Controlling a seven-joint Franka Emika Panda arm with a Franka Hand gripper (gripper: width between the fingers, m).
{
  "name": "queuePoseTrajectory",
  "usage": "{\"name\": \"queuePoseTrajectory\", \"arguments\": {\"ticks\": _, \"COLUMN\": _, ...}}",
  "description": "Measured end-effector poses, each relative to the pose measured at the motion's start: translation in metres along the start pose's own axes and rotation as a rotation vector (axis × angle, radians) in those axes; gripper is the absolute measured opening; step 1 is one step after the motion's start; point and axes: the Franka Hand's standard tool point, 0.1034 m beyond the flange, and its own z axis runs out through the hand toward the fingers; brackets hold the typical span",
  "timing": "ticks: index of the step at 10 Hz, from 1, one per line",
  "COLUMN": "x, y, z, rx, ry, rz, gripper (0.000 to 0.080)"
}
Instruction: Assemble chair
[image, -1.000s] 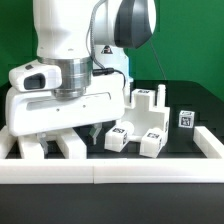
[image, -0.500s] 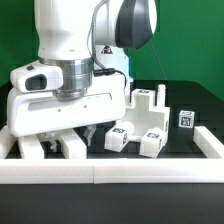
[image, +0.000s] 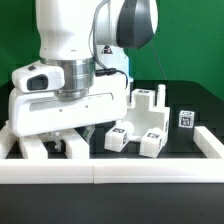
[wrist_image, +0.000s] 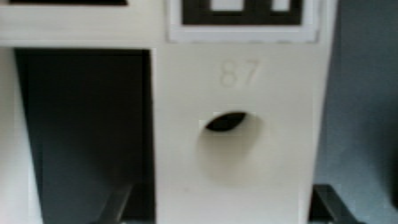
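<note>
1. A skewed grip is judged the main risk: were the hand (image: 61, 139) closed off-centre on the square-post chair part (wrist_image: 240, 150), the post could be twisted, dropped or jammed against the border rail (image: 150, 168).
2. The fingers (wrist_image: 118, 205) are seen either side of the post; it is clamped.
3. The post is matte white, with a dark hole (wrist_image: 224, 122) and a black-and-white tag (wrist_image: 246, 15). It is placed near the counter's (image: 200, 100) railed edge nearest the exterior camera, apart from the other tagged chair parts (image: 150, 125).
</note>
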Motion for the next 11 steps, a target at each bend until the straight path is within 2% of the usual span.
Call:
{"name": "queuePoseTrajectory", "arguments": {"ticks": 2, "x": -0.001, "y": 0.001, "z": -0.006, "rx": 0.008, "ry": -0.007, "rz": 0.024, "gripper": 0.0290}}
{"name": "queuePoseTrajectory", "arguments": {"ticks": 6, "x": -0.001, "y": 0.002, "z": -0.035, "rx": 0.004, "ry": 0.018, "rz": 0.066, "gripper": 0.0290}}
{"name": "queuePoseTrajectory", "arguments": {"ticks": 8, "x": -0.001, "y": 0.003, "z": -0.050, "rx": 0.012, "ry": 0.020, "rz": 0.071, "gripper": 0.0291}}
{"name": "queuePoseTrajectory", "arguments": {"ticks": 9, "x": 0.001, "y": 0.004, "z": -0.052, "rx": 0.010, "ry": 0.025, "rz": 0.069, "gripper": 0.0290}}
{"name": "queuePoseTrajectory", "arguments": {"ticks": 11, "x": 0.001, "y": 0.005, "z": -0.043, "rx": 0.009, "ry": 0.019, "rz": 0.053, "gripper": 0.0290}}
